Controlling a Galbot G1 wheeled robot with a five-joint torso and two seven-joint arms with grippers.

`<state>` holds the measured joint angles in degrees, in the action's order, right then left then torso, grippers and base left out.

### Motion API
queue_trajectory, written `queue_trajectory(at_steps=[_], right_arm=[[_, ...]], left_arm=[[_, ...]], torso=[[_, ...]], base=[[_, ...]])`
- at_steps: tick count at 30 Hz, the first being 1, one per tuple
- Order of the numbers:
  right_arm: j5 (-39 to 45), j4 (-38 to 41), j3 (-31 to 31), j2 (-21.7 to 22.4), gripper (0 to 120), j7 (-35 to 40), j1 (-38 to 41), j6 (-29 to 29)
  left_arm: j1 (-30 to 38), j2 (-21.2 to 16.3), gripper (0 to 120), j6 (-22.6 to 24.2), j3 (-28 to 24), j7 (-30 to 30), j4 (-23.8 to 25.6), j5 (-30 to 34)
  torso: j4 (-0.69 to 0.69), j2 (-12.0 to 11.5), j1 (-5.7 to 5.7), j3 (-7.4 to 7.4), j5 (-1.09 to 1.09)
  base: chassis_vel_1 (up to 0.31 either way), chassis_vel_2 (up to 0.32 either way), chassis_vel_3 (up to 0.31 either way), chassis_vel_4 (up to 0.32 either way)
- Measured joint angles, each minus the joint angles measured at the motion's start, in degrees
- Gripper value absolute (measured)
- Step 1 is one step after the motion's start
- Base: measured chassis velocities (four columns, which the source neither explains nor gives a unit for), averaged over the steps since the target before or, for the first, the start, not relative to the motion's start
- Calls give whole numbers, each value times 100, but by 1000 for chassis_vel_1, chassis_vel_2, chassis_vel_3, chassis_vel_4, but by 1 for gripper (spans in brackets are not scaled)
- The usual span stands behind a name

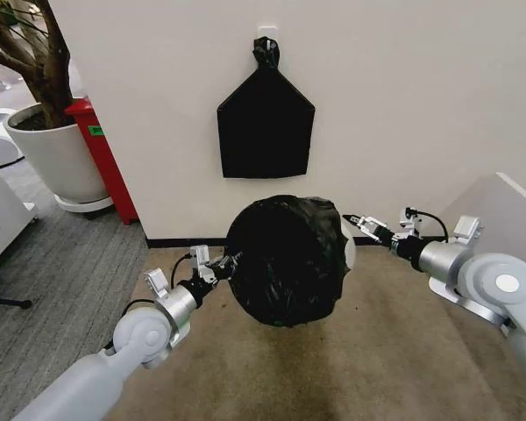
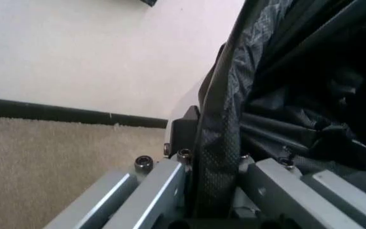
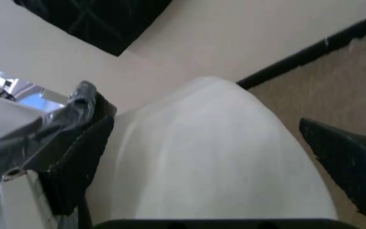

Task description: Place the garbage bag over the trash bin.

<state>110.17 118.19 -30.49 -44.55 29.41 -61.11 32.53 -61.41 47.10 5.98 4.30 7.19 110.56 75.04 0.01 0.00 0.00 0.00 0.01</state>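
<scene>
Garbage bag [image 1: 285,260] drawn over trash bin [image 1: 348,244], which stands on the carpet [image 1: 394,351] between both grippers.

Bin's long axis roughly upright, covered end toward the camera; glossy crinkled black film, cream smooth plastic exposed at right. Left gripper [image 1: 221,264] pinches bag edge; right gripper [image 1: 361,223] spread beside bin, a bag scrap on one finger.

Light grey rounded arm shells, black wrist cuffs, thin black looped cables; silver-and-black left pincer [image 1: 217,264] and right pincer [image 1: 366,224]; dark hex screws.
</scene>
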Motion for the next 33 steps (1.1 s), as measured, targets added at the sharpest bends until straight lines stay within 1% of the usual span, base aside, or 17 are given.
queue_trajectory(at_steps=[3,4,5,8,10,12,13,14,17,18,19,20,21,25,27,31,33], right_arm=[[66,101,-107,-22,100,46,-102,-134],[27,199,-153,-29,100,68,-165,-205],[27,199,-153,-29,100,68,-165,-205],[-217,698,-414,-71,100,97,-562,-349],[-433,1027,-526,-142,100,34,-829,-345],[-492,1117,-544,-174,100,18,-897,-340],[-728,1369,-561,-291,100,-15,-1088,-306],[-1236,1630,-531,-465,100,-122,-1325,-293],[-2007,1823,-426,-731,100,-532,-1638,-289],[-2235,1837,-388,-828,100,-665,-1723,-288],[-2340,1851,-374,-904,100,-707,-1768,-288],[-2340,1851,-374,-904,100,-707,-1768,-288],[-2465,1895,-371,-1042,100,-724,-1834,-288],[-3149,2069,-262,-1428,100,-687,-2136,-304],[-3233,2102,-206,-1528,100,-562,-2191,-303],[-3295,2057,-22,-1942,100,61,-2260,-268],[-3307,1993,1,-2007,100,121,-2266,-263]], left_arm=[[103,96,0,-5,0,-355,-115,210],[166,159,0,-16,1,-565,-190,360],[166,159,0,-16,1,-565,-190,360],[320,333,0,-40,16,-1130,-357,908],[353,389,0,-20,53,-1372,-396,1253],[358,399,0,-13,60,-1420,-399,1323],[378,437,0,21,88,-1626,-403,1646],[412,487,0,97,121,-1958,-407,2113],[471,549,0,239,144,-2441,-436,2726],[495,572,0,323,156,-2647,-459,3033],[507,588,0,367,164,-2768,-479,3227],[507,588,0,367,164,-2768,-479,3227],[521,605,0,451,177,-2918,-523,3520],[529,636,0,724,204,-3289,-661,4254],[523,652,0,781,205,-3365,-673,4387],[505,763,0,943,160,-3526,-781,4564],[512,785,0,969,141,-3527,-788,4575]], torso=[[-1,0,0,0,-1],[-1,0,0,0,-1],[-1,0,0,0,-1],[-1,0,0,0,-4],[-2,0,0,0,-3],[-2,0,0,0,-2],[-2,0,0,-1,-3],[0,0,0,-1,-2],[-2,0,0,-1,-2],[-2,0,0,0,-2],[-2,0,0,0,-1],[-2,0,0,0,-1],[-1,0,0,0,-1],[-1,0,0,0,-2],[-2,0,0,-1,-2],[0,0,0,0,-2],[0,0,0,0,-3]], base=[[0,0,0,0],[0,0,0,0],[0,0,0,0],[0,0,0,0],[0,0,0,0],[0,0,0,0],[0,0,0,0],[0,0,0,0],[0,0,0,0],[0,0,0,0],[0,0,0,0],[0,0,0,0],[0,0,0,0],[0,0,0,0],[0,0,0,0],[0,0,0,0],[0,0,0,0]])
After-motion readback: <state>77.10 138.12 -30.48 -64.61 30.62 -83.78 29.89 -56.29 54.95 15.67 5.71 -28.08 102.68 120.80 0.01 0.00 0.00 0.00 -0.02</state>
